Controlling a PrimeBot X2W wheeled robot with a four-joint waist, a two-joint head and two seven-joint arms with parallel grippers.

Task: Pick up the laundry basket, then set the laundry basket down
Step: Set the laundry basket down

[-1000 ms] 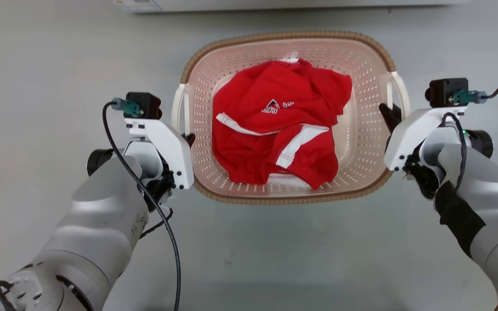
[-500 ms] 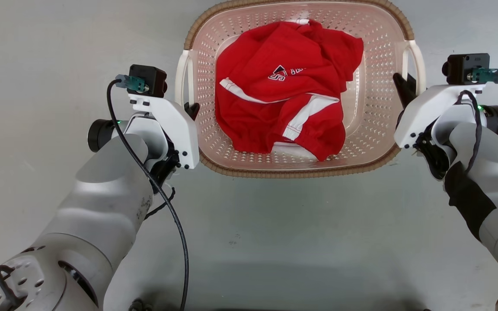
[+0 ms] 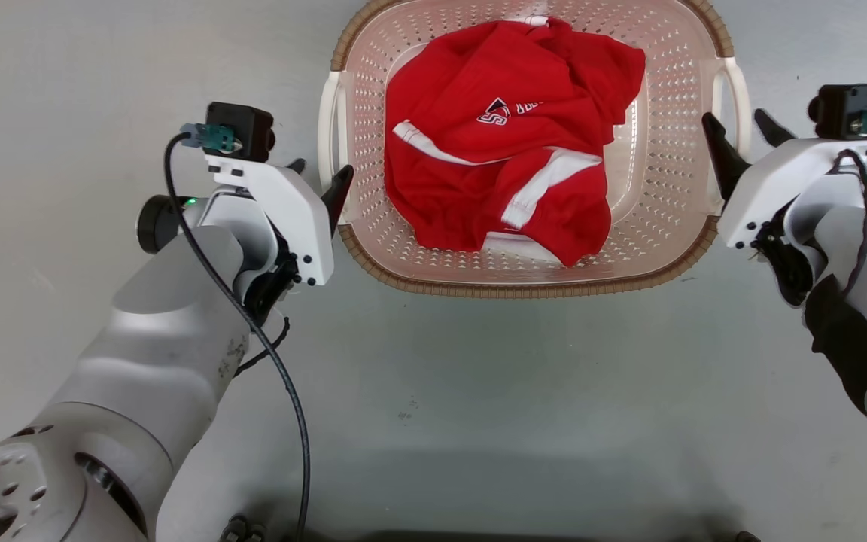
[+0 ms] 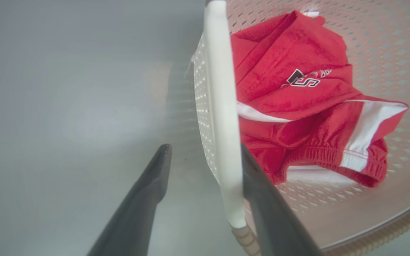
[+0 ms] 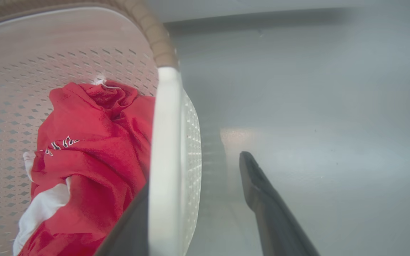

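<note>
Both grippers are open and hold nothing. The left gripper [image 3: 320,175] straddles the left handle [image 3: 326,128]: one finger is outside it and the other is on the basket side. In the left wrist view the inner finger lies close against the handle; contact cannot be confirmed. The right gripper [image 3: 742,135] straddles the right handle [image 3: 738,94] the same way.

The basket [image 3: 524,290] rests upright on the table [image 3: 479,391], directly ahead of the robot and between the two grippers. The set-down appears complete; clearing the arms is the likely remaining step.

Hazards:
- Each handle is between a pair of fingers. A sideways or rearward retreat can hook a handle on the inner finger and drag or tip the basket.
- Uneven retreat of the two arms can turn the basket on the smooth table.
- A finger moving inward can catch the perforated wall or the red garment [image 3: 509,165].

Orientation: the opening points up. The long axis appears to run across the robot's front, handle to handle, with one long side nearest the robot. The far rim is cut off by the top edge of the head view.
</note>
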